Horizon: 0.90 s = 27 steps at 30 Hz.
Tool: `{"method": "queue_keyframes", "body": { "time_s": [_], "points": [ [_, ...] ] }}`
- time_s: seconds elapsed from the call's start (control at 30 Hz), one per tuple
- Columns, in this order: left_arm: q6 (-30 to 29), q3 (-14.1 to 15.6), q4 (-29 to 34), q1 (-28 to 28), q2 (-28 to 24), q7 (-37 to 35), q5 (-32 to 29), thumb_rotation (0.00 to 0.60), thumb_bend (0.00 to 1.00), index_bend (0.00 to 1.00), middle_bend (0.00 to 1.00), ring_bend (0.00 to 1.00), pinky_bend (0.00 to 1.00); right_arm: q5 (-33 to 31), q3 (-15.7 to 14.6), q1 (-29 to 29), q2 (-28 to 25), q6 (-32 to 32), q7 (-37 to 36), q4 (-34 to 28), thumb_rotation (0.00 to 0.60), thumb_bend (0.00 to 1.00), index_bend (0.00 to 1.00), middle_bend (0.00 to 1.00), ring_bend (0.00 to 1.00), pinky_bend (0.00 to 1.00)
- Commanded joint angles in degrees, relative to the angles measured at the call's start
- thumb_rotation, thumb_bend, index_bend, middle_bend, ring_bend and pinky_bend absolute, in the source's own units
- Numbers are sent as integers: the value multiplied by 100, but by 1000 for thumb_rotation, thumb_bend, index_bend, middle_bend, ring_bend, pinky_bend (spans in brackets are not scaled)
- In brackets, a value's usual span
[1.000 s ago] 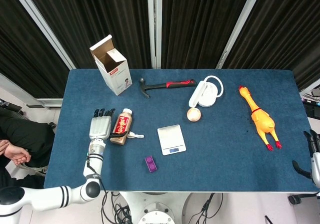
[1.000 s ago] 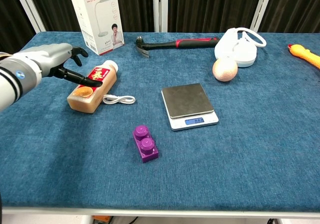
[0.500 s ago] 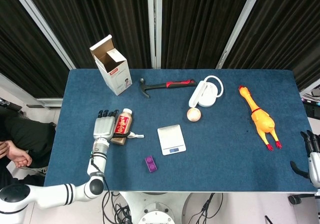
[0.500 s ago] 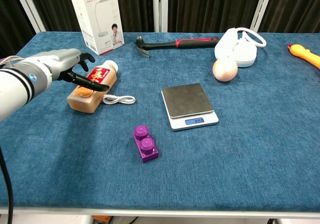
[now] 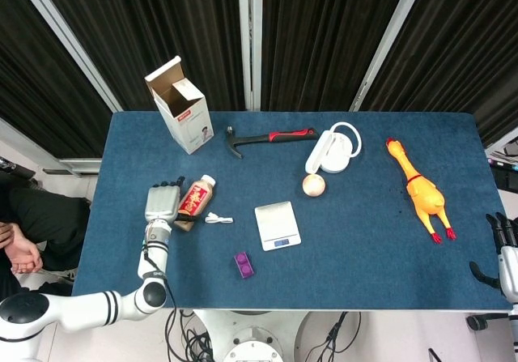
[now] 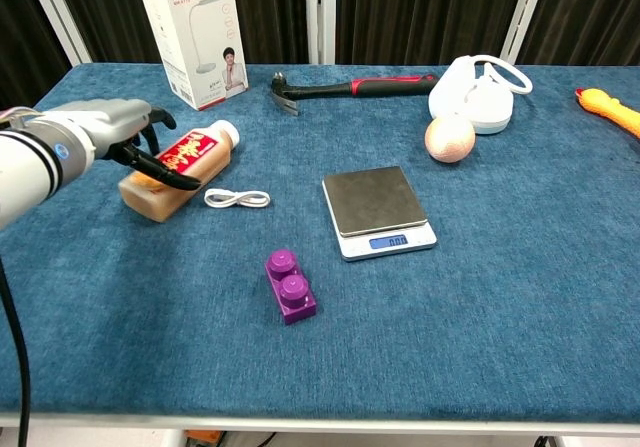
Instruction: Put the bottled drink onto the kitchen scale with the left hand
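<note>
1. The left hand lies at the near-left of the blue worktop, its fingers wrapped over the bottled drink, gripping it.
2. The bottled drink lies on its side, white cap pointing toward the far edge, well apart from the kitchen scale.
3. A white cable lies just beside the bottle, toward the scale.
4. A purple block sits nearer the front edge.
5. The right hand hangs off the worktop's right edge; I cannot tell how its fingers are set.
</note>
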State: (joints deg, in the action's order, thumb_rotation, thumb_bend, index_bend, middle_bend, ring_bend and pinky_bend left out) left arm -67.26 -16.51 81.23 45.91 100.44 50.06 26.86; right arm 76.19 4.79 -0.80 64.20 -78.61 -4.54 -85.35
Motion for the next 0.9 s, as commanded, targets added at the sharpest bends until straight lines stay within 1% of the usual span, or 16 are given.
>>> {"method": "queue_keyframes", "body": {
  "time_s": [0.03, 0.1, 0.2, 0.37, 0.5, 0.57, 0.67, 0.77, 0.9],
  "points": [
    [-36, 18, 23, 24, -32, 94, -89, 600, 68, 290, 422, 406, 482, -19, 3, -6, -1, 18, 19, -14, 600, 170, 0, 0, 0, 0],
    [-53, 39, 12, 34, -45, 118, -88, 600, 113, 332, 452, 435, 521, -36, 3, -10, -6, 34, 40, -31, 600, 170, 0, 0, 0, 0],
    [-40, 68, 9, 29, -79, 99, -62, 600, 149, 386, 494, 472, 560, -68, 1, -13, -17, 58, 84, -60, 600, 169, 0, 0, 0, 0],
    [-43, 95, 42, -2, -184, -37, 110, 600, 191, 432, 540, 512, 589, -122, 0, -15, -31, 95, 144, -105, 600, 169, 0, 0, 0, 0],
    [-90, 121, 103, -56, -301, -299, 482, 600, 211, 452, 559, 531, 607, -156, -5, -24, -35, 132, 194, -126, 600, 171, 0, 0, 0, 0],
    [2, 160, 179, -83, -396, -475, 712, 600, 220, 460, 565, 538, 617, -173, -6, -31, -40, 153, 218, -140, 600, 171, 0, 0, 0, 0],
    [118, 225, 389, -148, -577, -821, 1140, 600, 231, 467, 572, 541, 628, -188, -2, -41, -44, 165, 250, -170, 600, 171, 0, 0, 0, 0],
    [78, 207, 593, -188, -659, -1167, 1574, 600, 242, 483, 588, 555, 644, -192, 12, -46, -30, 152, 245, -168, 600, 171, 0, 0, 0, 0],
    [66, 222, 820, -123, -747, -1288, 2030, 600, 255, 493, 599, 561, 647, -204, 15, -58, 23, 178, 211, -88, 600, 172, 0, 0, 0, 0]
  ]
}}
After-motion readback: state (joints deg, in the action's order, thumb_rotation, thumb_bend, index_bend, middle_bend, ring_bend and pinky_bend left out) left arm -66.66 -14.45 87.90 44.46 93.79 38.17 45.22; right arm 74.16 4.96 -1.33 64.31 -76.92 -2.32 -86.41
